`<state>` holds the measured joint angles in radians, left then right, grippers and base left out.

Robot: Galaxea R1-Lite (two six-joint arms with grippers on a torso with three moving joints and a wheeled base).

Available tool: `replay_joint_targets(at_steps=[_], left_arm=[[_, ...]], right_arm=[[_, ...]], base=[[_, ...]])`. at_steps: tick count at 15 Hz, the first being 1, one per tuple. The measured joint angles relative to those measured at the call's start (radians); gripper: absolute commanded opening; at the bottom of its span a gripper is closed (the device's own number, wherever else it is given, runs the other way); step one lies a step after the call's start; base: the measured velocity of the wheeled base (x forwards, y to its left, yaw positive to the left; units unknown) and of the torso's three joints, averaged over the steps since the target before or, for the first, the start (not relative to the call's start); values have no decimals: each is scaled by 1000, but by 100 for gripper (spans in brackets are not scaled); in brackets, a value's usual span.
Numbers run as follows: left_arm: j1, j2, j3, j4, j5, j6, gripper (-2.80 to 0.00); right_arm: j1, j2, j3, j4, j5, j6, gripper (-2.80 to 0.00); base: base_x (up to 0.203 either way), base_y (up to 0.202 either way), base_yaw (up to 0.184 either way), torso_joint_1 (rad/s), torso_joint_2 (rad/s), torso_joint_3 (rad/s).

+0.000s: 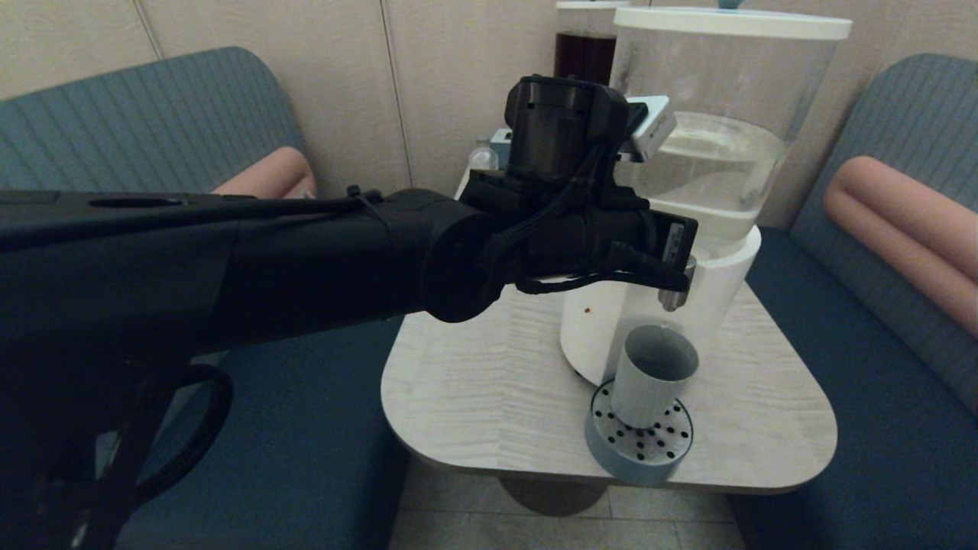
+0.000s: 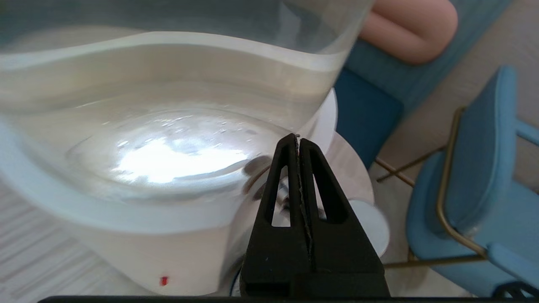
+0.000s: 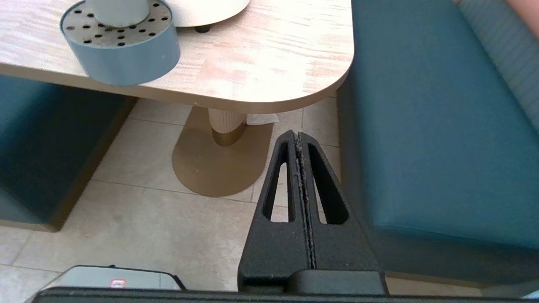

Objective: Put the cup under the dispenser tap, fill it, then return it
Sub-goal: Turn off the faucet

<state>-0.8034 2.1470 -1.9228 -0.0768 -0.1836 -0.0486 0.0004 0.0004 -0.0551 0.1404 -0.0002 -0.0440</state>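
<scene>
Pale grey and matte, the cup (image 1: 654, 374) stands upright on a round perforated drip tray (image 1: 640, 447), directly below the dispenser tap (image 1: 675, 286), with a clear gap between its open rim and the spout. What the cup holds cannot be made out. The tray sits at the table's (image 1: 474, 382) near edge, at about 6 o'clock from the dispenser's white base (image 1: 592, 328), close against it.

The left arm crosses the head view from 9 o'clock and hides much of the dispenser's front. Its left gripper (image 2: 297, 145) has both fingers pressed together with nothing between them, tips close to the clear tank (image 1: 726, 114) just above the white base. That tank is roughly half full of clear liquid. Behind it, at 12 o'clock, stands a smaller dispenser (image 1: 584, 46) with dark liquid; a small clear bottle (image 1: 483, 156) peeks out past the arm at about 10 o'clock from the base.

The right gripper (image 3: 299, 139) is parked low beside the table, over the tiled floor (image 3: 139, 219) and next to a blue bench seat (image 3: 433, 126), its fingers likewise closed and empty. From there the tray and the cup's foot (image 3: 120, 10) show at the table edge.
</scene>
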Motion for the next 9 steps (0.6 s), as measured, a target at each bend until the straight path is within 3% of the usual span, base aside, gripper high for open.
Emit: replay_joint_targets(at_steps=[9], left_arm=[[-7, 5, 14, -64, -1, -4, -280]], right_arm=[[0, 0, 0, 0, 0, 0, -280]], base=[[0, 0, 0, 0, 0, 0]])
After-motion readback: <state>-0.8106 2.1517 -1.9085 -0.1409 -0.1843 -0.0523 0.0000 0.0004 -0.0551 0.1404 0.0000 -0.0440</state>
